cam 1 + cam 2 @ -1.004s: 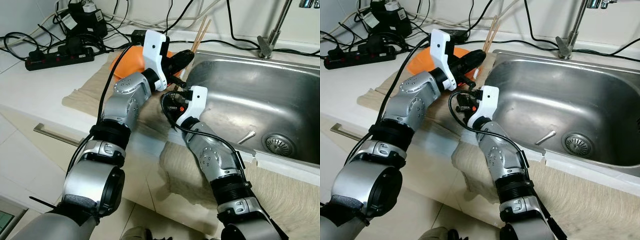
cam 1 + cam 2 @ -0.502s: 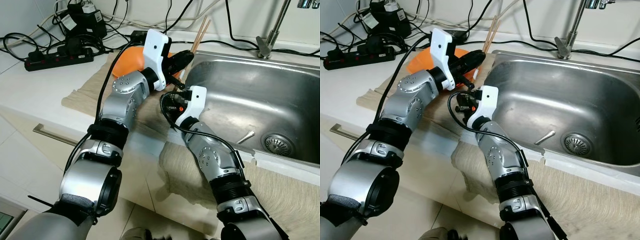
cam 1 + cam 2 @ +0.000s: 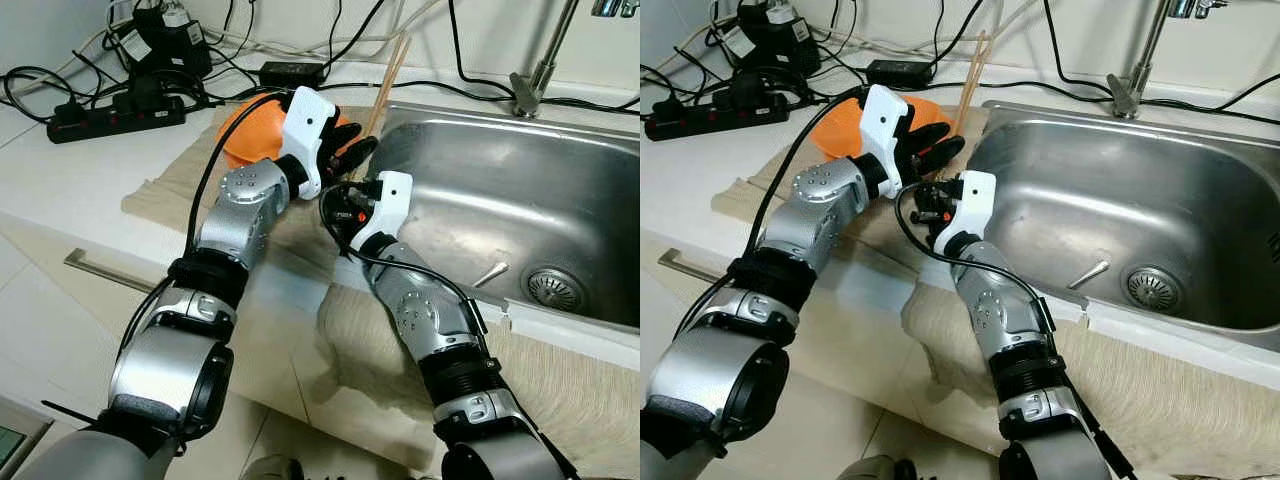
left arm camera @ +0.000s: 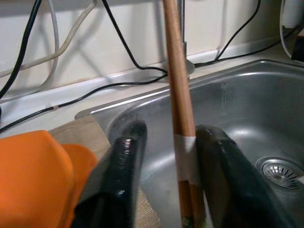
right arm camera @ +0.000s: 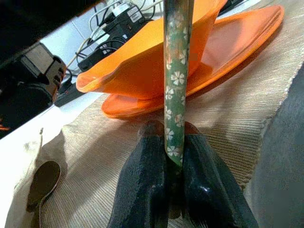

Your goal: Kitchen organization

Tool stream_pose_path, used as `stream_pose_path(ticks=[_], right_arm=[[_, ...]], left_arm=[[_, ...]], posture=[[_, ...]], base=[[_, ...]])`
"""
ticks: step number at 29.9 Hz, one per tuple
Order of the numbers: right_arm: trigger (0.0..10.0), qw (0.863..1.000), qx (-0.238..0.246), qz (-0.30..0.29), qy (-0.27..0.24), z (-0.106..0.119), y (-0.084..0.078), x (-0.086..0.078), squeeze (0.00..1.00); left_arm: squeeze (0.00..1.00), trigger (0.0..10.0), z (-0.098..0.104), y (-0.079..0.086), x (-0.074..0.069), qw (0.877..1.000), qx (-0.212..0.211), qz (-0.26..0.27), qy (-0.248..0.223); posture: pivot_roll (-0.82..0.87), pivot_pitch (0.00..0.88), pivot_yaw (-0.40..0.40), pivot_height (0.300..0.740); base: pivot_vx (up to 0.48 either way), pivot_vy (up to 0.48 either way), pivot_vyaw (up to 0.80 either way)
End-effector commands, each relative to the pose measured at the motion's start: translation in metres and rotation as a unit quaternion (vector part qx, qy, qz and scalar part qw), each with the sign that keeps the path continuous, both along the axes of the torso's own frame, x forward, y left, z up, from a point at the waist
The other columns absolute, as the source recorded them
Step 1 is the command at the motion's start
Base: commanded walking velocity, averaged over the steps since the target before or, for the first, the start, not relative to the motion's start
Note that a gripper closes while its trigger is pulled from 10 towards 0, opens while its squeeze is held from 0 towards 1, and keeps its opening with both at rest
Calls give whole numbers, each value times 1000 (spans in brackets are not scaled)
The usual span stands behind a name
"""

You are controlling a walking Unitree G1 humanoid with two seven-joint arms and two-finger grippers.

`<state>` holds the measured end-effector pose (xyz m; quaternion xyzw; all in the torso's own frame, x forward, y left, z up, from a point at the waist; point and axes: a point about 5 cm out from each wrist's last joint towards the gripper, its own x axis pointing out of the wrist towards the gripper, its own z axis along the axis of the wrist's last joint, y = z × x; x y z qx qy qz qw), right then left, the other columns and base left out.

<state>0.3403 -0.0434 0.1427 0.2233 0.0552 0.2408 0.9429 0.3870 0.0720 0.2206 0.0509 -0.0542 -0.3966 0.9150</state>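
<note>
A pair of wooden chopsticks with a green flowered end stands tilted over the sink's left rim. My right gripper is shut on that flowered end, low over the beige cloth. My left gripper is open higher up, one black finger on each side of the chopsticks, with gaps. An orange bowl lies mouth-up on an orange plate just behind the left wrist.
The steel sink is at the right with a metal utensil near its drain and a faucet behind. A power strip and cables lie at the back left. A spoon rests on the cloth.
My left gripper has come down and back along the chopsticks and its fingers have spread apart. The right gripper has kept its hold in nearly the same place.
</note>
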Motion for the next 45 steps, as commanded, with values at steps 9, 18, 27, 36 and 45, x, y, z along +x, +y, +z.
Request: stream_pose_path(ticks=[9,18,27,36,45], right_arm=[[0,1000,6,-15,0,2,6,3,0],[0,998,-29,-50,-10,-1,-6,8,0],[0,996,-46,-81,-11,-5,-15,13,0],[0,986,-77,-137,-51,3,-36,18,0],[0,965,-61,-253,-10,4,-69,33,0]], left_arm=[[1000,10000,-18,45,4,997,5,64,40],[0,10000,-20,63,-9,993,-69,73,67],[0,10000,-30,77,-30,987,-100,113,58],[0,10000,-29,79,-58,982,-100,156,32],[0,10000,-35,74,-60,980,-105,164,50]], posture=[[75,42,97,740],[75,36,100,740],[86,28,101,740],[93,17,87,740],[87,3,86,740]], base=[[0,0,0],[0,0,0],[0,0,0],[0,0,0],[0,0,0]])
